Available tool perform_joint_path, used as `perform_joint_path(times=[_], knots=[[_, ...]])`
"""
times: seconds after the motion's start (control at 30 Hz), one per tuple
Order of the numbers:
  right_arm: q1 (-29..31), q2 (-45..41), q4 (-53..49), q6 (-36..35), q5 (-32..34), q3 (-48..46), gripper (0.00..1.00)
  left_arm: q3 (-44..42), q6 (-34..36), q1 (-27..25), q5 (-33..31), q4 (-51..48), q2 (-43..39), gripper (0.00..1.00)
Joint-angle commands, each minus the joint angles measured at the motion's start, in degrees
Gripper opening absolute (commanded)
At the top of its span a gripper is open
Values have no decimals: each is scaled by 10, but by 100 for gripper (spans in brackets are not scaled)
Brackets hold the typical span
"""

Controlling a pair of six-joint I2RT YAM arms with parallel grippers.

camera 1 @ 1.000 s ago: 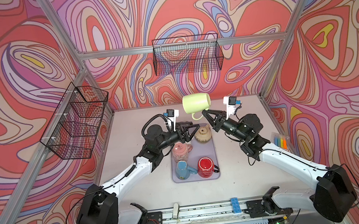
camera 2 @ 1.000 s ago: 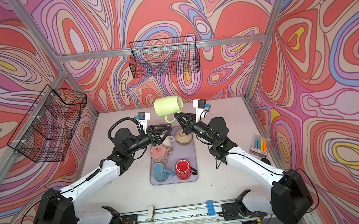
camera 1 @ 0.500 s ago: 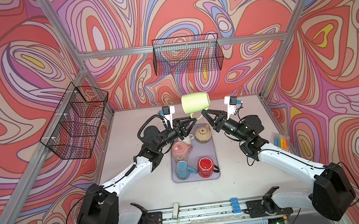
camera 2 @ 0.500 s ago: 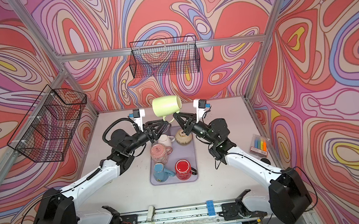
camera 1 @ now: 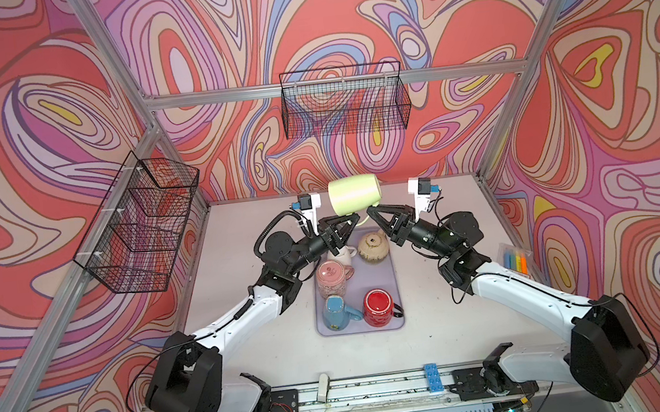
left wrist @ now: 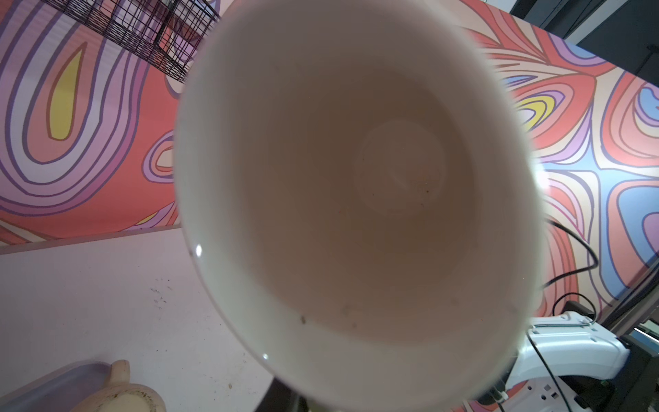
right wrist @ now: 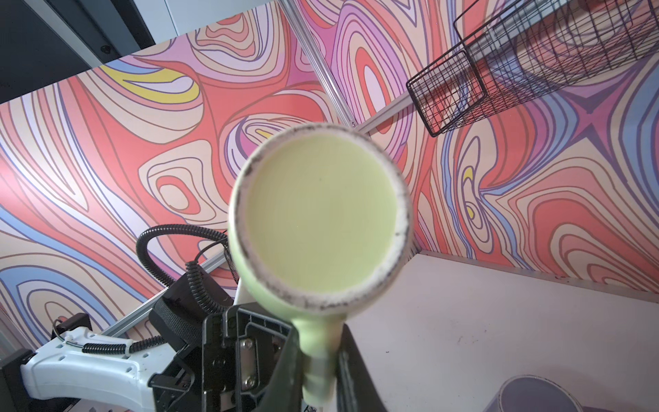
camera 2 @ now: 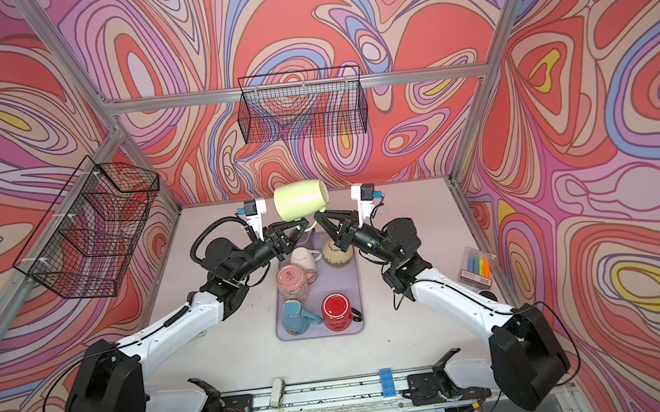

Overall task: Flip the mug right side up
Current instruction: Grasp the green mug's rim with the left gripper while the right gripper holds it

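Mug (camera 1: 354,194) rim by left gripper (camera 1: 349,222), whether pinched cannot be told.

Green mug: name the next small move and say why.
Probably keep the right gripper shut on the handle and make sure of the left gripper at the lower edge of the green mug before any release. The mug hangs on its side above the table, mouth toward the left arm, base toward the right, and whether the left one truly holds it cannot be told.
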Motion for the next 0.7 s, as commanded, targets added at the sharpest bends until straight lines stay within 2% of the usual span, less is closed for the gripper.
perform_joint_path(times=[0.0,0.17,0.43,0.67], knots=[[0,4,38,1,6,10,0,9,7,-4,19,58,-10,14],[-1,18,53,11,5,6,0,7,-3,2,20,77,-4,0],[0,22,43,2,15,4,1,8,1,7,16,70,-9,0],[0,24,30,-3,46,-5,16,7,5,13,8,55,-20,0]])
